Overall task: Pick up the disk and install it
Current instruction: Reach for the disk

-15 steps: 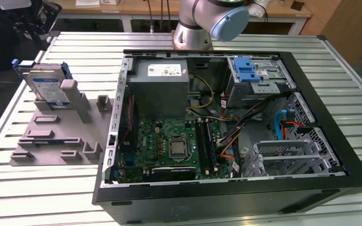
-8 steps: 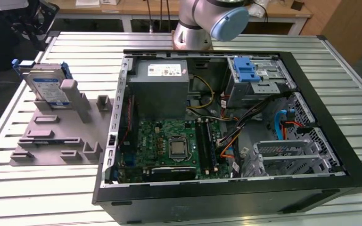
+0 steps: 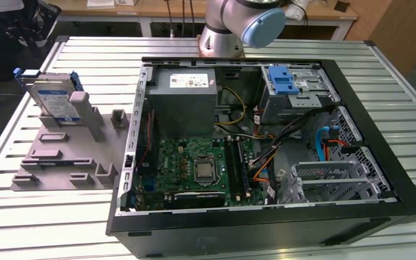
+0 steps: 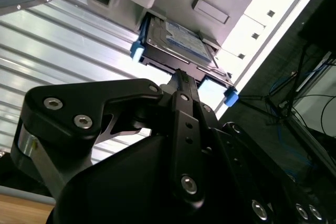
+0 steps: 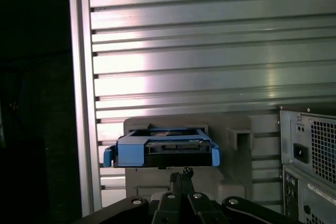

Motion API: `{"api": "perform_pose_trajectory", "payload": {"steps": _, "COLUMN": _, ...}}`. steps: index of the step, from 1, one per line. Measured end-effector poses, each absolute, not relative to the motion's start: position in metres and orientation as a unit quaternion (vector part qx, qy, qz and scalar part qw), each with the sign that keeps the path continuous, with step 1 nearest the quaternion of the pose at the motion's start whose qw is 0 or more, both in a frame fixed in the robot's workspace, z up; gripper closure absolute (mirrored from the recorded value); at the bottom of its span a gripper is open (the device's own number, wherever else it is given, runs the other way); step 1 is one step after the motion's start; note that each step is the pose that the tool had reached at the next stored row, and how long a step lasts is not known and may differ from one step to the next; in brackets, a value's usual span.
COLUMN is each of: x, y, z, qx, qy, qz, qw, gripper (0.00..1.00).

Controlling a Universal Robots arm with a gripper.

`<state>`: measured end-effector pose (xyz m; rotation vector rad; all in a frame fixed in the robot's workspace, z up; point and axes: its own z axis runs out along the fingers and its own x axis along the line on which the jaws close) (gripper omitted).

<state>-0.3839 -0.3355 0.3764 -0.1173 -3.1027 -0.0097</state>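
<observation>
The disk point(image 3: 52, 100) is a silver drive with a white-and-blue label in blue carrier rails. It stands on edge in a grey fixture point(image 3: 63, 157) at the exterior view's left. In both wrist views my gripper points at it. In the second wrist view my gripper point(image 4: 178, 73) is shut and empty, its tips just short of the disk point(image 4: 176, 43). The first wrist view shows my gripper point(image 5: 184, 171) in front of the disk's point(image 5: 163, 150) blue end face. I cannot tell whether the tips touch it.
An open computer case point(image 3: 266, 216) lies on the slatted metal table point(image 3: 41, 216), with a grey power supply point(image 3: 186, 97), a motherboard point(image 3: 201, 168) and a metal drive cage point(image 3: 302, 100) topped by a blue latch point(image 3: 284, 81). The arm's base point(image 3: 226, 32) stands behind the case.
</observation>
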Motion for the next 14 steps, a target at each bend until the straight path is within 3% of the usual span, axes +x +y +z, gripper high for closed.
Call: {"api": "perform_pose_trajectory", "payload": {"steps": 14, "x": -0.429, "y": -0.335, "z": 0.373, "qx": -0.038, "qy": -0.999, "qz": -0.004, "qw": 0.018, "gripper": 0.89}}
